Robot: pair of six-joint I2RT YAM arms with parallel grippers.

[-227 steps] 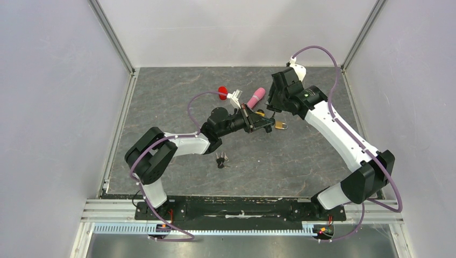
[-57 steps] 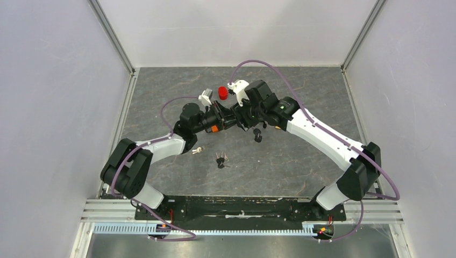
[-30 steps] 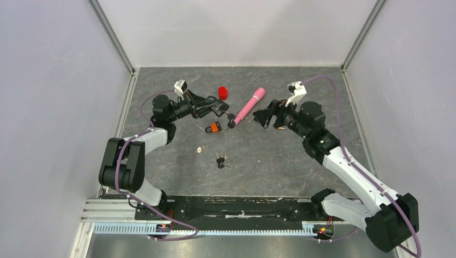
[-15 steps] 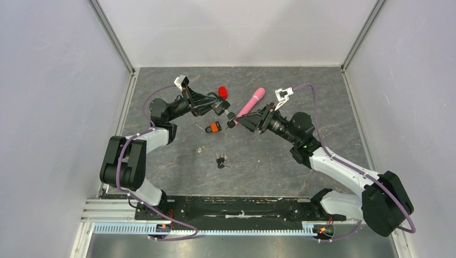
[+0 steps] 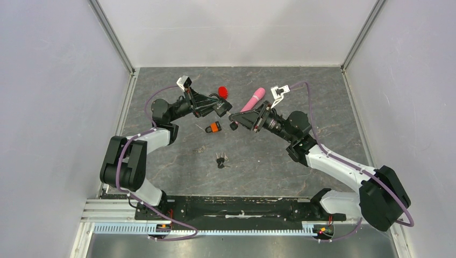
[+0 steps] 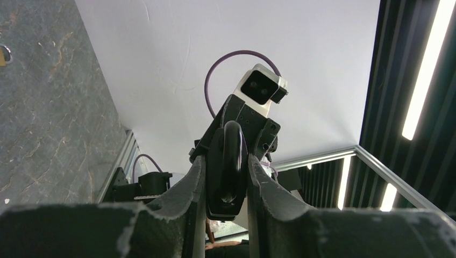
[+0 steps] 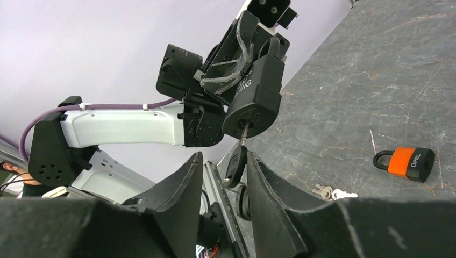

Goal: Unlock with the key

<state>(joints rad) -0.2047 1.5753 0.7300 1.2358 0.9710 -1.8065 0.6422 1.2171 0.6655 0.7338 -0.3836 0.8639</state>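
Key in the lock, held in mid-air

My left pincer [image 5: 221, 108] clamps the black padlock [image 7: 258, 94] above the tabletop [image 5: 269, 161]; my right pincer [image 7: 225, 159] pinches the key [image 7: 235, 165], blade in the keyhole. An off-axis twist could bend the key or wrench the padlock loose.

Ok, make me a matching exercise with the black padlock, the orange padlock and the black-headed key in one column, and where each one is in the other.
Things:
1. black padlock
2. orange padlock
3. black-headed key

Places:
A. in the right gripper
B. lying on the table
C. in the left gripper

Pairs: 1-C, 2-B, 3-A
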